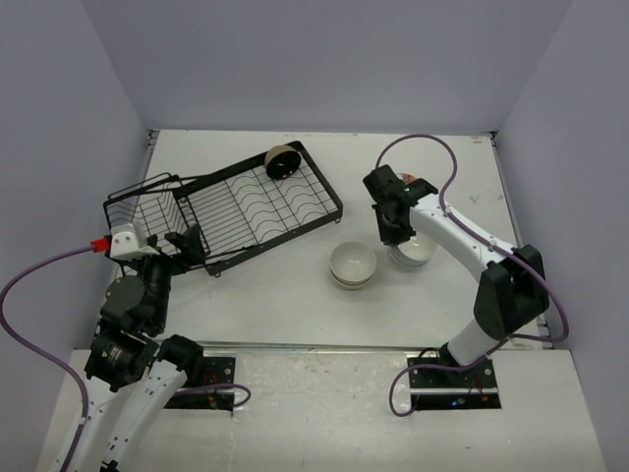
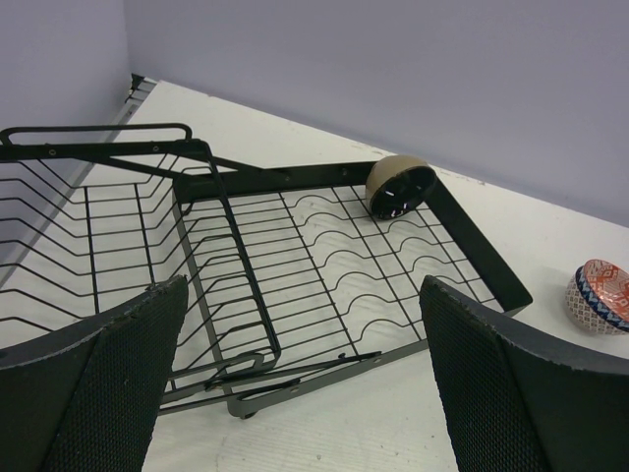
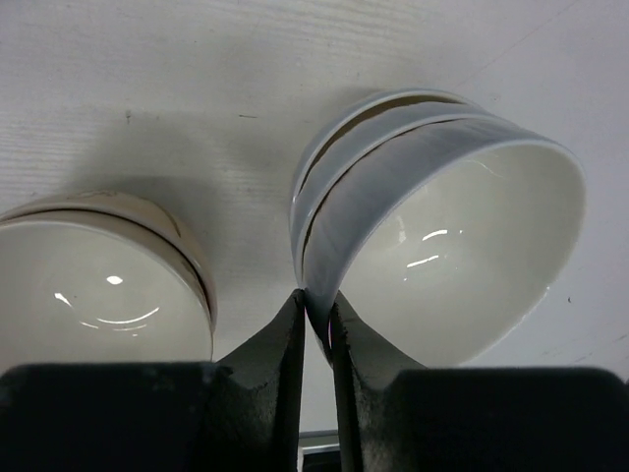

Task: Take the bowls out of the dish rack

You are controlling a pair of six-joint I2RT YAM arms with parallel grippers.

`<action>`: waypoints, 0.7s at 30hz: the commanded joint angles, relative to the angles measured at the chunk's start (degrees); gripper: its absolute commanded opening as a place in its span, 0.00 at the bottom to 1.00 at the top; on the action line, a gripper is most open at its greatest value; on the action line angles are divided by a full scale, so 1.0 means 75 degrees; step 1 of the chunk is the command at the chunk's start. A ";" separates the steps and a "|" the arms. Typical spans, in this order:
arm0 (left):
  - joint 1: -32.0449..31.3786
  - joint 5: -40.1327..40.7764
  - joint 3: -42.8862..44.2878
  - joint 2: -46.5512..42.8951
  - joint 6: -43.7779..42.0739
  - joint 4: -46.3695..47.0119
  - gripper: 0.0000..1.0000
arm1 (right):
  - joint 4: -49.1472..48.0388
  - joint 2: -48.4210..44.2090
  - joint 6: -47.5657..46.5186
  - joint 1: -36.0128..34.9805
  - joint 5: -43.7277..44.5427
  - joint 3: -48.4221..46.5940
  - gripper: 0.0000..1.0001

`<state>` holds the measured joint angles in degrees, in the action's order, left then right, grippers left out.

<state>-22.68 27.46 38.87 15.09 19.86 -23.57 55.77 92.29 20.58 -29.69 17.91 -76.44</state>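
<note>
- One white table [image 1: 275,300] carried everything, with plain walls on three sides.
- One black wire dish rack [image 1: 246,202] lay at an angle on the far left part of the table, its deeper basket section [image 2: 88,226] at the end nearest the left arm.
- Two stacks of bowls stood on the table just beside each other, well apart from the rack.
- The white bowl stack [image 1: 421,256] sat under the right arm's wrist. The other stack [image 1: 352,265], on the side toward the rack, showed a white bowl nested in a beige one.
- One beige bowl with a black inside [image 2: 400,187] stood on edge in the far corner of the rack, its opening facing along the plate slots.
- One blue-white patterned bowl [image 2: 601,295] with a red-brown inside sat on the table past the rack's far end.
- The left pincer [image 2: 305,295] hung wide and empty above the near edge of the rack, touching nothing.
- The right pincer [image 3: 316,305] was narrow, its fingertips [image 3: 290,339] set either side of the rim of the top white bowl [image 3: 452,256] in the white bowl stack, pinching that rim.
</note>
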 commanded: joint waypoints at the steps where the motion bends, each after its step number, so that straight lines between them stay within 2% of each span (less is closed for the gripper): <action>1: -0.0035 0.0041 0.0032 0.0003 -0.0222 0.0143 1.00 | -0.0052 -0.0142 0.0057 -0.0025 -0.0021 0.0196 0.15; 12: -0.0035 0.0030 0.0032 0.0050 -0.0222 0.0155 1.00 | -0.0124 0.0186 0.0010 -0.0025 -0.0021 0.0150 0.16; 21: -0.0023 -0.0005 0.0044 0.0155 -0.0233 0.0143 1.00 | 0.0064 -0.0117 0.0010 -0.0025 0.0002 -0.0084 0.36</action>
<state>-22.68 27.44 38.87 15.35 19.86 -23.59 55.40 93.30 20.56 -29.71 17.21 -74.61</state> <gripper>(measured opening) 0.997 0.352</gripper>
